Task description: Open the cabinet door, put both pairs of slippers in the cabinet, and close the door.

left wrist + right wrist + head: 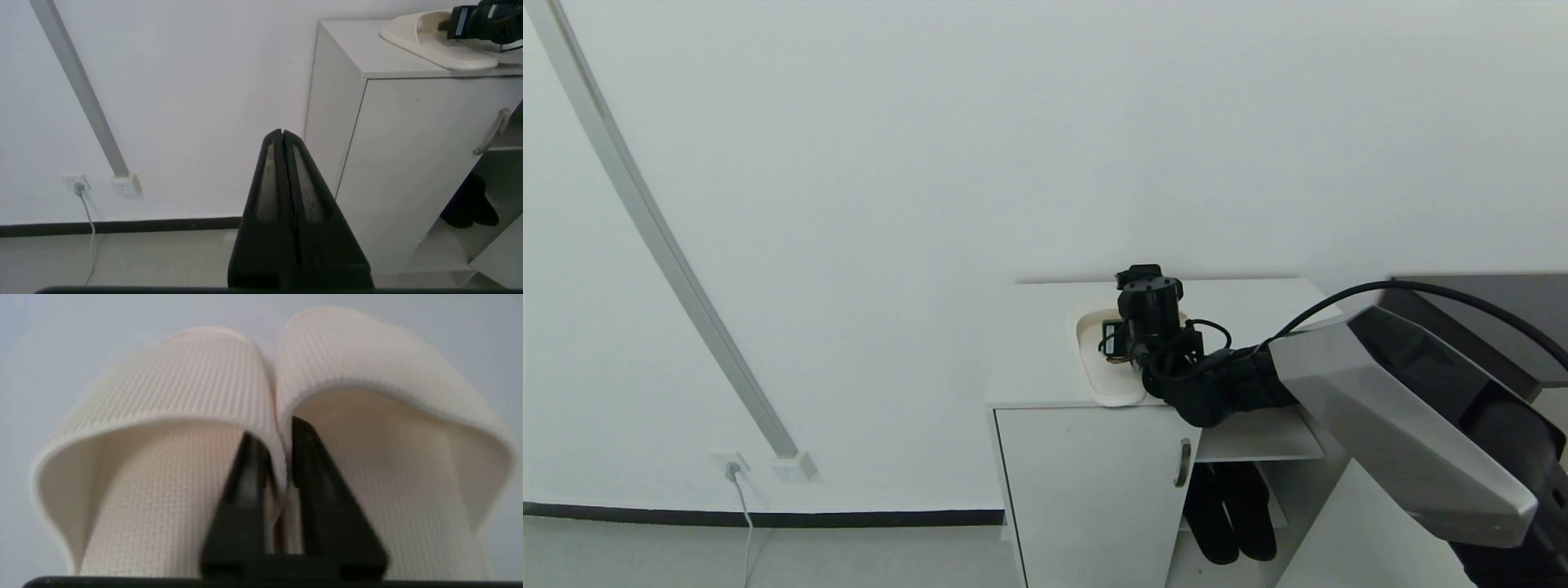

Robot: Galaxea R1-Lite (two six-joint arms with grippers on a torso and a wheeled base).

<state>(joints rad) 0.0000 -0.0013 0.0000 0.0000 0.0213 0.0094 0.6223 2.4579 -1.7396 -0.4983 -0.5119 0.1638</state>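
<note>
A pair of cream slippers (1097, 363) (441, 41) lies side by side on top of the white cabinet (1037, 351) (347, 82). My right gripper (1134, 343) (278, 445) stands over them with one finger in each slipper (163, 408), shut on their two touching inner edges. A pair of black slippers (1229, 510) (471, 208) stands on the cabinet's bottom level, under a shelf (1258, 437). The cabinet's right side is open; its left door (1094, 490) with a handle (1183, 462) is closed. My left gripper (282, 139) is low, left of the cabinet, shut and holding nothing.
The open right door (1347, 531) juts out toward me beside the opening. A dark table (1503, 306) stands right of the cabinet. On the wall to the left are a slanted conduit (662, 237) and a socket (733, 468) with a cable hanging to the floor.
</note>
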